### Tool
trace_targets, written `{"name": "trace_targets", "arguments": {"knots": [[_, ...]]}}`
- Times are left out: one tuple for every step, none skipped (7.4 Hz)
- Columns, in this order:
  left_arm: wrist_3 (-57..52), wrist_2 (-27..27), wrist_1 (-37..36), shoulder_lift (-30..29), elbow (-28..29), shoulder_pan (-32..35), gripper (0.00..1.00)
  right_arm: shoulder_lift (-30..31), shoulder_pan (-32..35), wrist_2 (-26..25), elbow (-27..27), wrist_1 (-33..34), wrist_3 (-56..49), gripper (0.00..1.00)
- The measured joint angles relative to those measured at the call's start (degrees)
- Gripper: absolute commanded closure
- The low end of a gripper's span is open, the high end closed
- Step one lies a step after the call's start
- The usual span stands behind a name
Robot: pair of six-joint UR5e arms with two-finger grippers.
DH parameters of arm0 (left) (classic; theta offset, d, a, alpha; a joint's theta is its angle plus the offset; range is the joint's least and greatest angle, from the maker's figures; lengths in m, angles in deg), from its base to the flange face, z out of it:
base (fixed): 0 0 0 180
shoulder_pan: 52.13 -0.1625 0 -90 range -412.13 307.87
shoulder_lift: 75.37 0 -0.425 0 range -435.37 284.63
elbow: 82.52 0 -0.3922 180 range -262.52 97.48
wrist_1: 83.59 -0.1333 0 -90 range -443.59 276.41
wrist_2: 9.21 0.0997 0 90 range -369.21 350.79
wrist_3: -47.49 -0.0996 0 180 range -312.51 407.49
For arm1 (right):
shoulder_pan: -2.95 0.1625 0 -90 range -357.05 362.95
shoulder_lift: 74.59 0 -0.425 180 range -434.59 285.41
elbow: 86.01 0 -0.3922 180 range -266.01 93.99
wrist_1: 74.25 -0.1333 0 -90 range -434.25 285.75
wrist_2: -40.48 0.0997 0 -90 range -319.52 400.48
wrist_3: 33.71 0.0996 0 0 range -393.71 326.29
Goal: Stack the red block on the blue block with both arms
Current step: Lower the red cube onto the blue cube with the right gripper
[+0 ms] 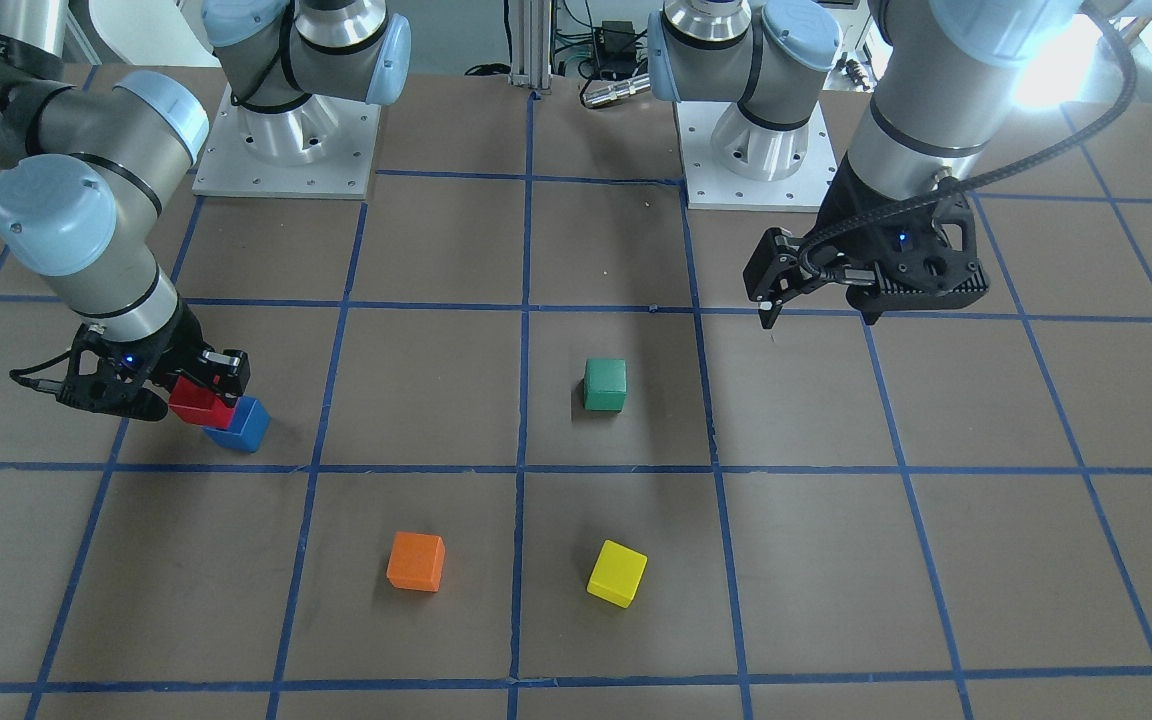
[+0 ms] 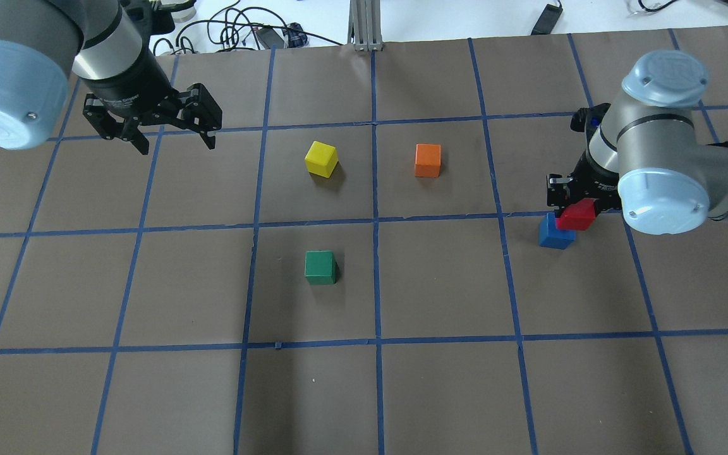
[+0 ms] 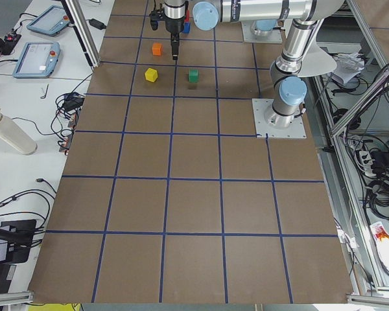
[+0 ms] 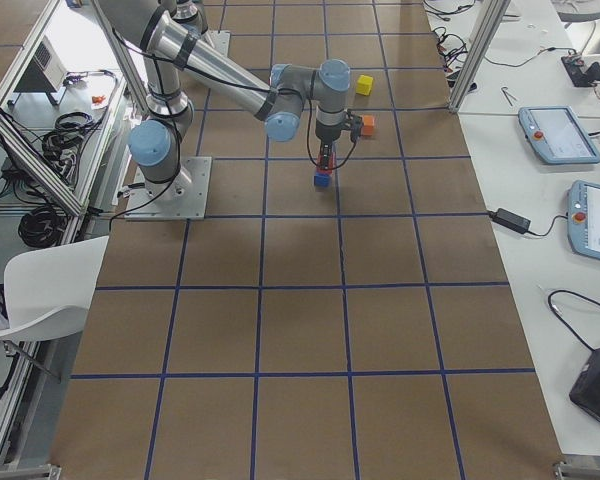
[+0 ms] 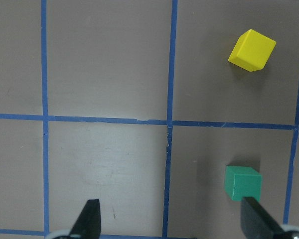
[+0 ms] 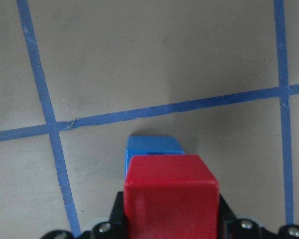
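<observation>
- Quick count from my remote station: five cubes on the table [image 2: 440, 379], one of each colour, plus two arms with one gripper each.
- The one red block [image 1: 196, 402] is clamped in the right gripper [image 1: 191, 392], with a finger pressed against each side. It's clear of the table.
- The one blue block [image 1: 243, 427] sits on the table right under the red one, in a square by the robot's right edge of the grid, close to a tape line.
- In the right wrist view, red covers most of blue, with only a strip of blue's top poking out past it. So they're lined up pretty closely but not dead on.
- I honestly can't tell if red is touching blue or hanging just above it. The far side view shows red directly over blue, but it's too tiny to show a gap.
- The left gripper [image 2: 177, 146] has its fingers spread wide with nothing between them. It hangs above the table on the robot's left side, well apart from the stack.
- The left wrist view shows two fingertips at the bottom corners with bare table between them.
- The other three cubes are singles too. The green block [image 2: 320, 266] sits near the middle, while the yellow block [image 2: 321, 158] and orange block [image 2: 428, 160] are farther out from the robot.
- Yellow is rotated a bit against the grid, while green and orange sit roughly square to it. All three stand well apart from each other and from both grippers.
</observation>
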Motion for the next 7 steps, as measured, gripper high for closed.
{"name": "trace_targets", "arguments": {"knots": [[0.0,0.0,0.02,0.0,-0.04,0.02,0.0,0.05,-0.15,0.16,0.55,0.14,0.0,0.77],[0.0,0.0,0.06,0.01,-0.1,0.03,0.0,0.09,-0.18,0.21,0.92,0.36,0.0,0.77],[-0.01,0.02,0.08,0.04,-0.17,0.06,0.0,0.1,-0.18,0.26,1.1,0.5,0.0,0.72],[-0.03,0.06,0.08,0.07,-0.2,0.07,0.0,-0.04,-0.17,0.32,1.16,0.57,0.09,0.7],[-0.06,0.08,0.07,0.07,-0.2,0.06,0.0,-0.24,-0.16,0.38,1.17,0.63,0.24,0.69],[-0.08,0.08,0.05,0.08,-0.2,0.04,0.0,-0.33,-0.16,0.41,1.15,0.66,0.29,0.69],[-0.09,0.07,0.05,0.07,-0.17,0.04,0.0,-0.36,-0.16,0.42,1.09,0.69,0.33,0.69]]}}
